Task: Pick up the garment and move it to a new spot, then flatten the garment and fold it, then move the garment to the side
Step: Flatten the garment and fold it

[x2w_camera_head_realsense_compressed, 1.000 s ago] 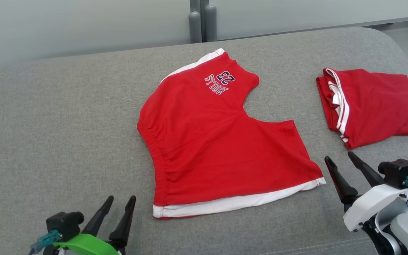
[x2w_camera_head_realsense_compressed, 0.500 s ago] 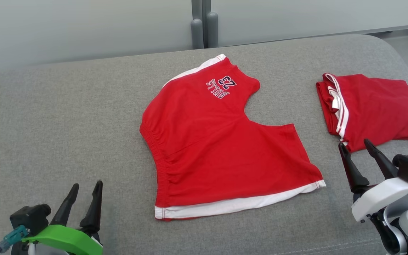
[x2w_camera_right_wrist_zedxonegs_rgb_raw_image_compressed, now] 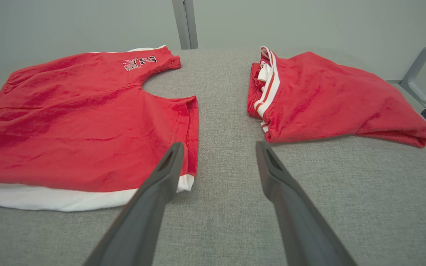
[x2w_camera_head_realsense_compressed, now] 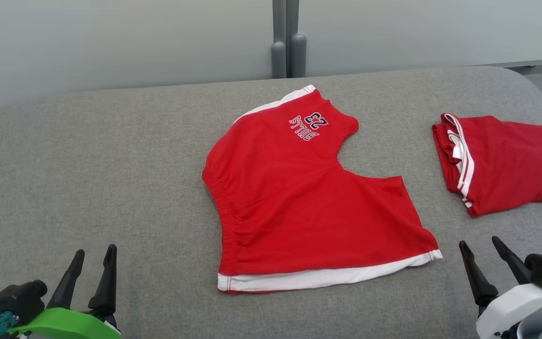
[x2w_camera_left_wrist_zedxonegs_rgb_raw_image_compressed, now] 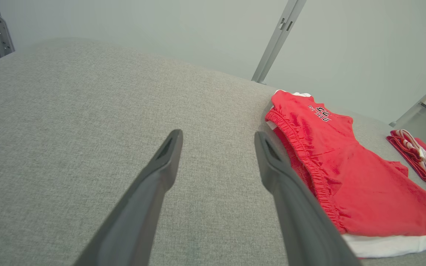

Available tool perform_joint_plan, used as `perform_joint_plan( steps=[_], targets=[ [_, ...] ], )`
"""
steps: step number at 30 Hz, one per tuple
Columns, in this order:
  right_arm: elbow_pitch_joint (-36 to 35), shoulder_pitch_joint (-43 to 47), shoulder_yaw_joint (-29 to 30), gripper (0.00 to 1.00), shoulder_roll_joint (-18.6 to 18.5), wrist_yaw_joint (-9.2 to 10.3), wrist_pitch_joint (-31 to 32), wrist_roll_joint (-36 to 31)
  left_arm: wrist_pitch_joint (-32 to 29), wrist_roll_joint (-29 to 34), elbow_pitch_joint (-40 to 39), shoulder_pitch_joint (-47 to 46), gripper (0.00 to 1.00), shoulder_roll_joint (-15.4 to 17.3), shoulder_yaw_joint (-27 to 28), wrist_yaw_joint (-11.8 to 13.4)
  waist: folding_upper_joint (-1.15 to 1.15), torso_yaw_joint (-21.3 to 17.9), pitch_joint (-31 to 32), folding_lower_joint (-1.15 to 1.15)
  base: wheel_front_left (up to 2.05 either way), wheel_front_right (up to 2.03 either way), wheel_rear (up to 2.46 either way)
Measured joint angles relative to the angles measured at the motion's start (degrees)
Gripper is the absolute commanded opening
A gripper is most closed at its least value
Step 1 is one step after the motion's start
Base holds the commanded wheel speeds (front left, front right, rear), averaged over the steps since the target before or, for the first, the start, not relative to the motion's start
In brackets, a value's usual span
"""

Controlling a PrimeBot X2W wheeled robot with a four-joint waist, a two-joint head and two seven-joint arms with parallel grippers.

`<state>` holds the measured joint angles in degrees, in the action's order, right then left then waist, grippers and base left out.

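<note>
The garment (x2w_camera_head_realsense_compressed: 299, 202), a pair of red shorts with white hem bands and a "BULLS 23" print, lies spread flat in the middle of the grey cloth-covered table (x2w_camera_head_realsense_compressed: 111, 165). My left gripper (x2w_camera_head_realsense_compressed: 96, 250) stands open at the near left, well clear of the waistband. In the left wrist view the left gripper (x2w_camera_left_wrist_zedxonegs_rgb_raw_image_compressed: 217, 135) has bare table between its fingers and the garment (x2w_camera_left_wrist_zedxonegs_rgb_raw_image_compressed: 350, 177) to its right. My right gripper (x2w_camera_head_realsense_compressed: 479, 241) is open just right of the near hem corner. In the right wrist view the right gripper (x2w_camera_right_wrist_zedxonegs_rgb_raw_image_compressed: 219, 145) points between the garment (x2w_camera_right_wrist_zedxonegs_rgb_raw_image_compressed: 76, 122) and a folded piece.
A second red garment (x2w_camera_head_realsense_compressed: 506, 165), folded with white stripes at its edge, lies at the table's right end; it also appears as the folded red garment (x2w_camera_right_wrist_zedxonegs_rgb_raw_image_compressed: 327, 96) in the right wrist view. A grey post (x2w_camera_head_realsense_compressed: 290, 47) and pale wall stand behind. The table's right corner is rounded.
The head camera has tilted, shifting the whole picture down and right. My left gripper has drawn away leftward from the garment. My right gripper has pulled back from the folded garment's near corner.
</note>
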<state>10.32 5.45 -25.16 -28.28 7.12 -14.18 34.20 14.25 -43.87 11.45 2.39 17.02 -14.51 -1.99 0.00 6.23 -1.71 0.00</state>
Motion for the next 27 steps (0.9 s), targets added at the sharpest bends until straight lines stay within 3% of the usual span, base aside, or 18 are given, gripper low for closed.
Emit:
perform_joint_plan(
  steps=[11,27],
  targets=[
    [1.6,2.0,-1.0,1.00,1.5,-0.16,0.0,-0.6,0.0,1.7,-3.0,1.5,1.00,0.0,1.5,0.0,0.00,2.2,0.4,0.00,0.00,0.00,0.00],
    [8.0,-2.9,-3.2,1.00,2.9,-3.67,0.0,-2.1,0.0,2.6,-6.5,1.7,1.00,-0.2,1.7,-0.5,0.00,3.6,-3.0,0.00,0.00,0.00,0.00]
  ],
)
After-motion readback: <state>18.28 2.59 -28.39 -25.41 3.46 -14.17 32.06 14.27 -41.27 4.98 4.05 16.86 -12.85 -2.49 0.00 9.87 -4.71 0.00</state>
